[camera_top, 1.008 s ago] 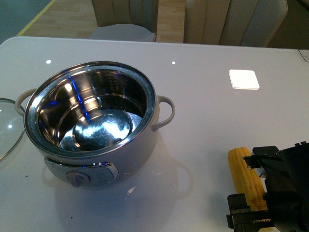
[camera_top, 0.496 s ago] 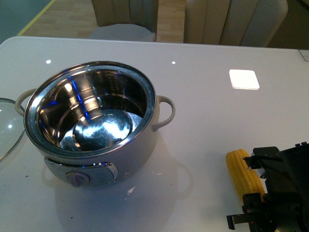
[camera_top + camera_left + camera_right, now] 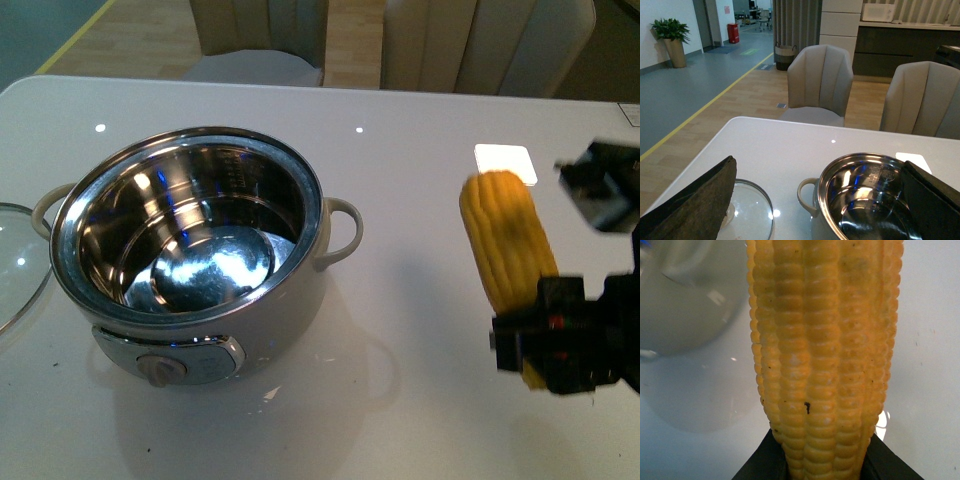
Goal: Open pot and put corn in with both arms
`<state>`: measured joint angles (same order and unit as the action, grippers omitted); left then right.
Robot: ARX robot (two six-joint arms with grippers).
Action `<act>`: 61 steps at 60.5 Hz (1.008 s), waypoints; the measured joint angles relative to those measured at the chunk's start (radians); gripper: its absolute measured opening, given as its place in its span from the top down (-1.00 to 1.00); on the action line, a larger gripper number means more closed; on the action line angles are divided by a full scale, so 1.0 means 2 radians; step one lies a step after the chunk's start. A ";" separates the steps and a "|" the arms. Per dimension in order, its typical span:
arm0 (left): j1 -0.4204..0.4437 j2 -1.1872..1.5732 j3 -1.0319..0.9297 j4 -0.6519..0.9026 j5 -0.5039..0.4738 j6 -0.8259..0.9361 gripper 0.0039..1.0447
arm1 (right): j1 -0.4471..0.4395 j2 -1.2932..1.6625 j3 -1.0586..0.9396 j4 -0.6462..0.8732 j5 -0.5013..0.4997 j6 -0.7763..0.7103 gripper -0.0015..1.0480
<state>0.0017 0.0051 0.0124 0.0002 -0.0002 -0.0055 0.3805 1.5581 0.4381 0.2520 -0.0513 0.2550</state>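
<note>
The cream-white pot (image 3: 300, 270) stands open on the white table, its steel bowl empty, knob toward me. It also shows in the left wrist view (image 3: 812, 227). My right gripper (image 3: 560, 345) is shut on the yellow corn (image 3: 508, 240) and holds it in the air to the right of the pot, its tip pointing up and away. In the right wrist view the corn (image 3: 822, 355) fills the frame, clamped at its lower end. My left gripper (image 3: 820, 210) is open and empty, held level high up on the near side of the pot; it is out of the front view.
The glass lid (image 3: 18, 265) lies flat on the table left of the pot, also seen in the left wrist view (image 3: 747, 212). A bright white square (image 3: 505, 163) marks the table at the back right. Two beige chairs (image 3: 820, 80) stand behind the table.
My right gripper has closed on the corn and lifted it off the table, up and slightly back. The pot and lid have not moved.
</note>
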 joint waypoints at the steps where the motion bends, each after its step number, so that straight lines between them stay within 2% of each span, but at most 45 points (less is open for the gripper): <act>1: 0.000 0.000 0.000 0.000 0.000 0.000 -0.87 | 0.002 -0.012 0.006 -0.006 -0.002 0.003 0.63; 23: 0.000 0.000 0.000 0.000 0.000 0.000 -0.87 | 0.043 -0.047 0.116 -0.060 -0.022 0.061 0.65; 39: 0.000 0.000 0.000 0.000 0.000 0.000 -0.87 | 0.080 0.027 0.220 -0.068 -0.032 0.130 0.66; 61: 0.000 0.000 0.000 0.000 0.000 0.000 -0.87 | 0.119 0.132 0.316 -0.092 -0.031 0.178 0.69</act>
<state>0.0017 0.0051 0.0124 0.0002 -0.0002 -0.0051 0.6182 1.8229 1.0698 0.0689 -0.1123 0.6102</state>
